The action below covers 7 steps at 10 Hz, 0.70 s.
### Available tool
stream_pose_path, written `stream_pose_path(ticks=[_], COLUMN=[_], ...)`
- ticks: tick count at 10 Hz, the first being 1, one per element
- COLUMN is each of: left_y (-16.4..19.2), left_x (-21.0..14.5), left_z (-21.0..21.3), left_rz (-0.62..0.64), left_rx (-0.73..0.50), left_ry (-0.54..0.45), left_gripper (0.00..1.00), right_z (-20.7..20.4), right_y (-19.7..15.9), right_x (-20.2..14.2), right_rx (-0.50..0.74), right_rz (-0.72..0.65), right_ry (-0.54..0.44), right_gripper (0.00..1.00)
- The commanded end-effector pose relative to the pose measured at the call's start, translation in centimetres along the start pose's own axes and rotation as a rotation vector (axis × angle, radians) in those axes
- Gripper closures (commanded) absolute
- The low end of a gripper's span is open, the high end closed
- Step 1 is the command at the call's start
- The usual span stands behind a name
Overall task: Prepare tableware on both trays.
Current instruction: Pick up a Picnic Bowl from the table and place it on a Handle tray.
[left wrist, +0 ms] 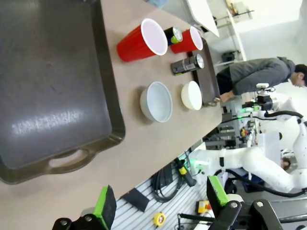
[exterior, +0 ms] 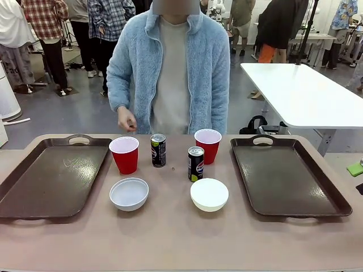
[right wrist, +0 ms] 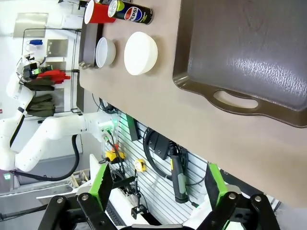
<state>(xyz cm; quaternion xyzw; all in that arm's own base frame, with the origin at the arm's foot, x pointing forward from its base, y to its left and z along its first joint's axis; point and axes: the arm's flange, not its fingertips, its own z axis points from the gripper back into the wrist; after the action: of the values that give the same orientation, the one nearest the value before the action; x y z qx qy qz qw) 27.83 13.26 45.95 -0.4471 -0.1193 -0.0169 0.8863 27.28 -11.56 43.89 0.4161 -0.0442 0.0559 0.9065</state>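
Two dark brown trays lie on the tan table, the left tray (exterior: 54, 175) (left wrist: 48, 81) and the right tray (exterior: 286, 175) (right wrist: 249, 52), both bare. Between them stand two red cups (exterior: 124, 154) (exterior: 207, 145), two dark cans (exterior: 158, 150) (exterior: 195, 163) and two white bowls (exterior: 129, 194) (exterior: 209, 194). My left gripper (left wrist: 160, 203) hangs open off the table's near edge, beside the left tray's handle. My right gripper (right wrist: 158, 194) is open too, past the table edge near the right tray's handle, nothing between its fingers.
A person in a light blue fleece stands at the far side, one hand (exterior: 126, 120) held just above the table behind the left cup. A white table (exterior: 306, 93) stands behind at the right. Cables and tools hang below the table's near edge (right wrist: 168, 163).
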Motion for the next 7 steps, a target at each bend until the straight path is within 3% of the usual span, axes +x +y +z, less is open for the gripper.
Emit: stream_pose_path(ticks=[1, 7], left_y=[0.15, 0.15], left_x=[-0.15, -0.15], left_z=[0.21, 0.21], left_rz=[0.009, 0.009], left_rx=[-0.006, -0.006], left_ry=[-0.004, -0.004], left_gripper=[0.0, 0.0], right_z=[-0.06, -0.06], right_y=[0.01, 0.01], right_x=[-0.06, -0.06], right_rx=[0.012, 0.012], right_rz=[0.0, 0.0], right_ry=[0.003, 0.003], right_gripper=[0.0, 0.0])
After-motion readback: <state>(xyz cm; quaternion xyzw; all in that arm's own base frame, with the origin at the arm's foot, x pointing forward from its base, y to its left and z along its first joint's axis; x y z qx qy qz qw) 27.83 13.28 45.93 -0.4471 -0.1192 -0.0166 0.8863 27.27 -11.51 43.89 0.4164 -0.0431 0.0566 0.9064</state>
